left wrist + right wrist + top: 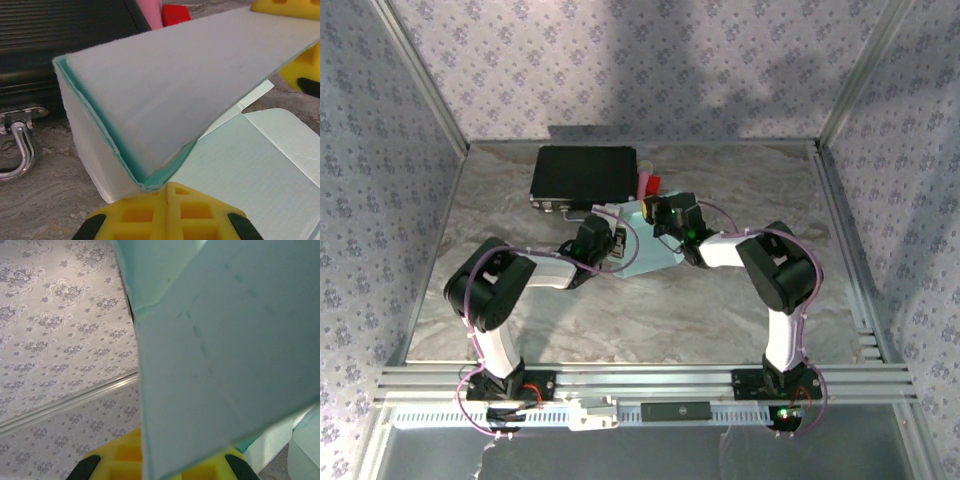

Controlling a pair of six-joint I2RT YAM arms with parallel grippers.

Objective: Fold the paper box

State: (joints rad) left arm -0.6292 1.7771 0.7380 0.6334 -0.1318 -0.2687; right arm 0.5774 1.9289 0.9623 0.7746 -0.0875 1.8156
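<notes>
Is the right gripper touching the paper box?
Touching. The right wrist view shows the paper box passing between the right gripper's yellow jaws, which are shut on it.

- The paper box (225, 365) covered my right pads (120, 462) above their bases, hiding where they met.
- Beyond my left pads (145, 215), the black case (65, 50) ran off the top and left edges.
- Past it, a pink thing (150, 12) and a red thing (175, 14) were blurred and half hidden by the card.
</notes>
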